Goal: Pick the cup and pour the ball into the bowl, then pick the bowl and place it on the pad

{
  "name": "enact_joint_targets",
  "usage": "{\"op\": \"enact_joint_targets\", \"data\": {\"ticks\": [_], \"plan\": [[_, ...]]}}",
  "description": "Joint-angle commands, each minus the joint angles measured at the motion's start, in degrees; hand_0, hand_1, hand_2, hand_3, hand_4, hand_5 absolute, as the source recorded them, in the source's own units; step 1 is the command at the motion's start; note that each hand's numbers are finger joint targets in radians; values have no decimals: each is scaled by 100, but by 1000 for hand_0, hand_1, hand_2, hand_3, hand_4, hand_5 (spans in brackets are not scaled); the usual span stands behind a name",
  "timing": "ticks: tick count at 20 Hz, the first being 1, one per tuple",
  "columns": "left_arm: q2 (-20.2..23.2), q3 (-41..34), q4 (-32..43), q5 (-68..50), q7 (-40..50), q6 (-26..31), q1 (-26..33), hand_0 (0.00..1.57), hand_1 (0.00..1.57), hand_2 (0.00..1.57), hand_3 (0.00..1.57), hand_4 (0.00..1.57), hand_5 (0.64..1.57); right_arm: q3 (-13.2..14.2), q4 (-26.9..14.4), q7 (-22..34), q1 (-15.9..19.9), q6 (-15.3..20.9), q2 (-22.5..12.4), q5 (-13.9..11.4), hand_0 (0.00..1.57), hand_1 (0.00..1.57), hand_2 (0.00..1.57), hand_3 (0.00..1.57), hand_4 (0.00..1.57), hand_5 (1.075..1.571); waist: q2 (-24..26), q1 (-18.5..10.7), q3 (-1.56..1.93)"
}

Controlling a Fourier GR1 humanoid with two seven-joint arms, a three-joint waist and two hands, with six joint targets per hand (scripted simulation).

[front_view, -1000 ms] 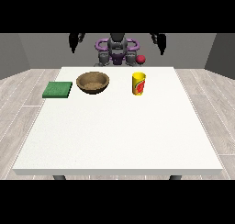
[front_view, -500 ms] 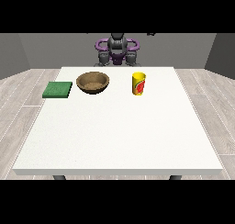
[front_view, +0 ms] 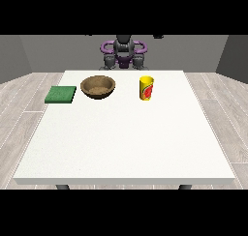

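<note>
White table (front_view: 126,143): round wooden bowl (front_view: 98,86), yellow cup (front_view: 146,88)

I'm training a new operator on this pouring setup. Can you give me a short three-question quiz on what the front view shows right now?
1. True or false: the yellow cup stands upright on the table.
2. Which thing lies nearest the view's left edge? A) green pad B) wooden bowl C) cup
3. Fill in: the bowl sits between the pad and the ____.

Key: 1 true; 2 A; 3 cup. Neither hand shows over the table.
</note>
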State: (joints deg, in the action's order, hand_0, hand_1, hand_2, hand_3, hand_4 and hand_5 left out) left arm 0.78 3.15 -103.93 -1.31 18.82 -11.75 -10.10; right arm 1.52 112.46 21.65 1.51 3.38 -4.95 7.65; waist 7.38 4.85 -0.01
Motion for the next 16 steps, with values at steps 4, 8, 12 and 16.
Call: {"op": "enact_joint_targets", "data": {"ticks": [4,8,12,16], "plan": [[81,-322,719,64,-1288,114,-688,0,0,0,0,548,1526,-232,-465,-1263,303,-68,322,-280,0,0,0,87,712,1545,-1431,-15,0],[311,-623,1311,100,-2545,329,-613,0,0,0,0,551,1487,371,-585,-1696,722,-380,-30,142,0,0,0,0,691,1543,-2223,64,-2],[332,-869,2176,2,-3191,432,-696,0,0,0,0,407,1484,546,-659,-1871,738,-673,-169,428,0,0,0,0,678,1547,-2444,292,-3],[327,-868,3100,63,-3845,624,-773,0,0,0,0,187,1472,716,-941,-1771,818,-670,-270,483,0,0,0,0,676,1559,-2303,174,-2]]}}
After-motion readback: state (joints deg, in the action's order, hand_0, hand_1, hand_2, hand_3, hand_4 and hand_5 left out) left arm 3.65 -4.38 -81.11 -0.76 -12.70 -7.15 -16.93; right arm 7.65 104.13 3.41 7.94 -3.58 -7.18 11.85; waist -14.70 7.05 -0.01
